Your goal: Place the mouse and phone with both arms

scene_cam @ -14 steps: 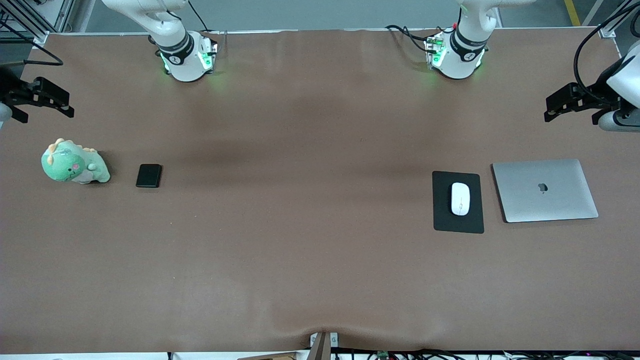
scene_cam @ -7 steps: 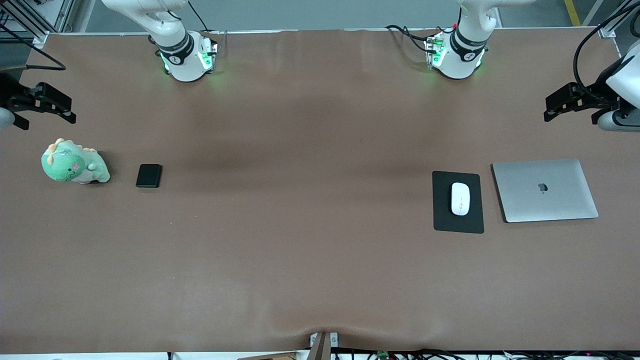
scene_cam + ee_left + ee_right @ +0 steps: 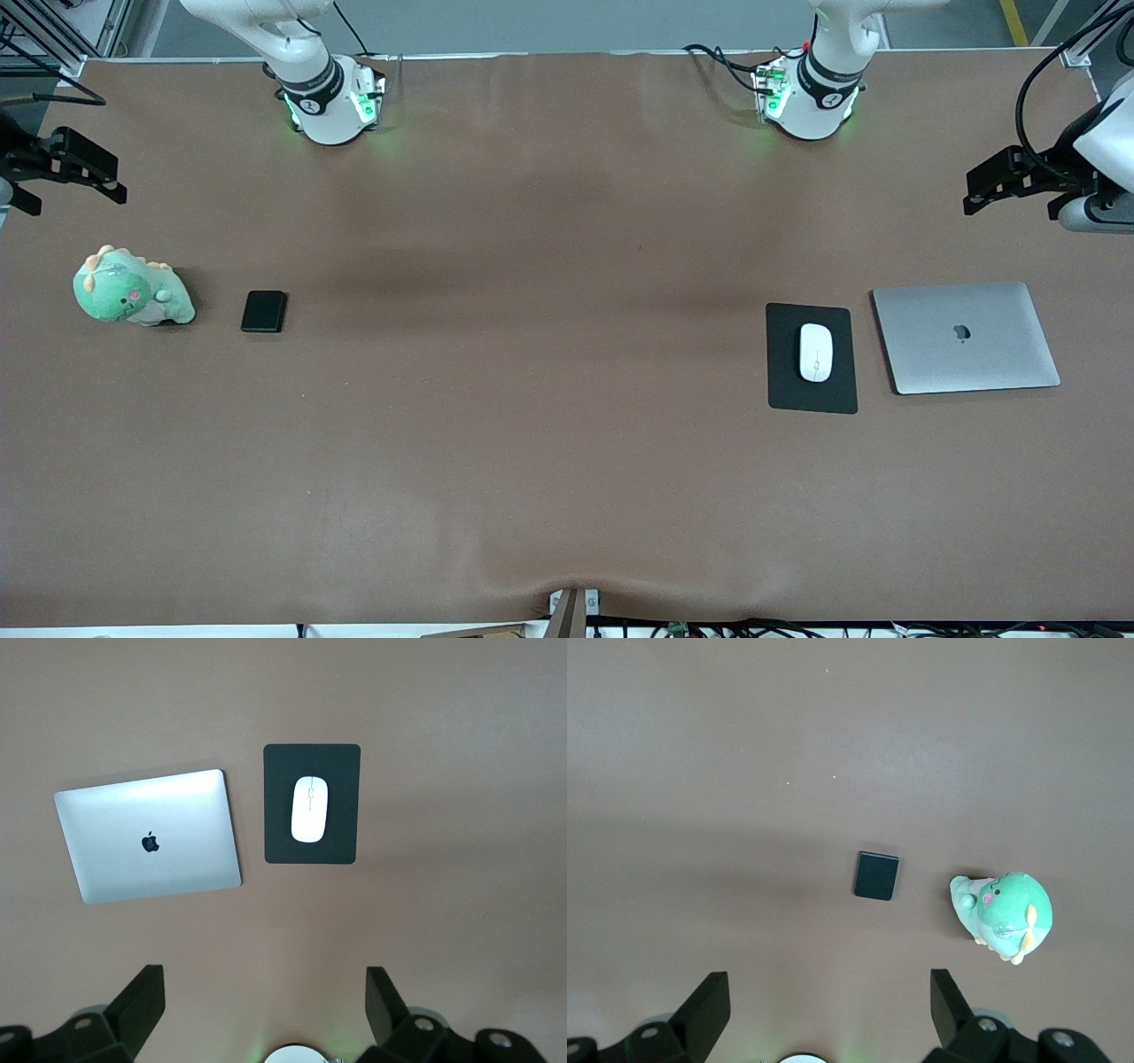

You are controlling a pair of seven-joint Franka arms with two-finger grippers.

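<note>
The left tool (image 3: 992, 182) is hanging high over the left arm's end of the table (image 3: 549, 425), its fingers (image 3: 142, 1001) standing wide apart and gripping nothing; seen from its wrist, the mouse (image 3: 310, 808) is lying well out ahead of it, resting on the middle of the black mouse pad (image 3: 312, 842), with the closed silver laptop (image 3: 149, 835) just beside the pad; the mouse (image 3: 815, 352) is sitting lengthwise on the pad (image 3: 811, 390), which is probably where it belongs, square to the laptop (image 3: 966, 337) as on a tidy desk. The right tool (image 3: 75, 164) is hanging over the right arm's end of the table, its fingers (image 3: 700, 1010) likewise spread and empty; the phone (image 3: 877, 875) is lying flat on the bare table ahead of it, apart from the green plush dinosaur (image 3: 1003, 914) that is sitting close by; in the front view the phone (image 3: 264, 311) is lying between the dinosaur (image 3: 131, 288) and the table's middle. Both things are resting free of any tool, so I judge that the placing is done and that each arm is holding itself up and away, spread fingers suiting either a release or a fresh reach; which of the two I cannot say.
</note>
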